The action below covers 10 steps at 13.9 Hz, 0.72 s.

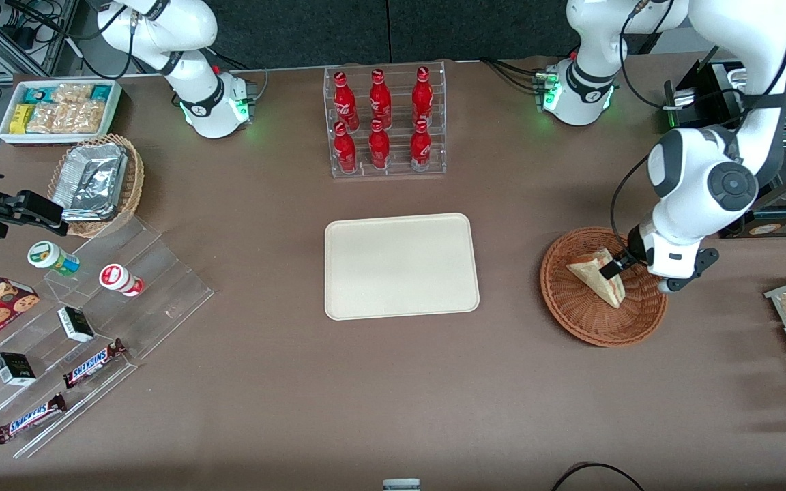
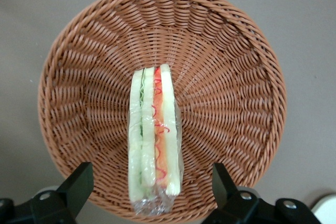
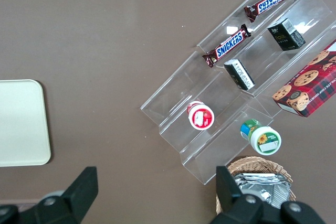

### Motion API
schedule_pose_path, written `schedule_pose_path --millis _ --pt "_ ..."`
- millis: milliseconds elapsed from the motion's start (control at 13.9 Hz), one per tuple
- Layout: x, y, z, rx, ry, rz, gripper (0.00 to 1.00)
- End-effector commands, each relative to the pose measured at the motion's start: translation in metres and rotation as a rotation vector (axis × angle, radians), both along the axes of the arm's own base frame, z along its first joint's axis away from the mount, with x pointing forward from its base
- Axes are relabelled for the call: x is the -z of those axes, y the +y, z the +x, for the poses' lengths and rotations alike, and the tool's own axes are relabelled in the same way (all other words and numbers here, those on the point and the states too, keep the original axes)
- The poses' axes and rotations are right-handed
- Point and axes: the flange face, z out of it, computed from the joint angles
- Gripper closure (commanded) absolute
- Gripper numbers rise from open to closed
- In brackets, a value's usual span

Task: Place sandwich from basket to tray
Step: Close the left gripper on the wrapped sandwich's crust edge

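sandwich (image 2: 155, 140): standing on edge in basket (image 2: 94, 51), wrapped, below the gripper's fingers, not gripped yet
gripper (image 2: 152, 190): spread wide, low over basket, above sandwich
tray (image 1: 401, 266): bare, well apart from gripper, twd parked arm's end
progress: early; grasp, lift, carry, drop all left

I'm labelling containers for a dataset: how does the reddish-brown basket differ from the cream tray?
The basket is round, woven wicker, with a raised sloping wall; the tray is rectangular with rounded corners, smooth, flat with a low rim. The basket holds the sandwich, standing on edge; nothing lies on the tray. The left gripper hangs open above the sandwich over the basket, not the tray. Both rest on the brown table.
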Motion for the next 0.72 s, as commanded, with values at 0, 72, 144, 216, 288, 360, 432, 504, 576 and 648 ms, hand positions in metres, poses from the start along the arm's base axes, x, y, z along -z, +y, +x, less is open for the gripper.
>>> schedule_pose_path --millis 0,72,144,216,288,360,432,504,576,648 --pt "0.013 -0.004 -0.002 -0.073 -0.014 0.010 0.00" --pt "0.020 -0.004 -0.003 -0.099 -0.012 0.010 0.00" --pt "0.026 -0.005 -0.003 -0.117 -0.012 0.009 0.00" --pt "0.030 -0.005 -0.004 -0.123 -0.005 0.009 0.00" --pt "0.033 -0.006 -0.004 -0.123 0.001 0.010 0.00" --pt "0.041 -0.006 -0.007 -0.125 0.016 0.011 0.00" --pt "0.049 -0.006 -0.010 -0.125 0.034 0.013 0.00" --pt "0.054 -0.007 -0.012 -0.124 0.044 0.014 0.00" --pt "0.057 -0.011 -0.015 -0.122 0.052 0.012 0.01" --pt "0.059 -0.012 -0.017 -0.135 0.057 0.012 0.08"
